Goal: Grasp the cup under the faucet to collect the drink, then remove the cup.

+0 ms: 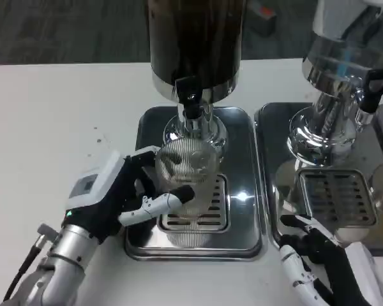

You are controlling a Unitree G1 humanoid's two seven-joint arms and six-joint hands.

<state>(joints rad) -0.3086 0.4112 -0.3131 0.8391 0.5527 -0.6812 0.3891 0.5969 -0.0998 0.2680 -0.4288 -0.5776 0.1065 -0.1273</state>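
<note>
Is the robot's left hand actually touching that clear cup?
Touching. In the head view the left hand wraps the ribbed cup under the faucet: a white finger lies across its front and dark fingers press its side.

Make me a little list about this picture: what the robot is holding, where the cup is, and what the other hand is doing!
Holding: the left robot hand grips a clear ribbed cup.
Cup place: upright on the drip tray, over its grate, below the black faucet.
Machine: dark drink dispenser stands on that tray.
Drink: cannot tell if any is in the cup.
Other hand: the right robot hand holds nothing, fingers apart, at the front edge of the second tray.
Neighbour: a shiny second dispenser on that tray.
Table: white.
</note>
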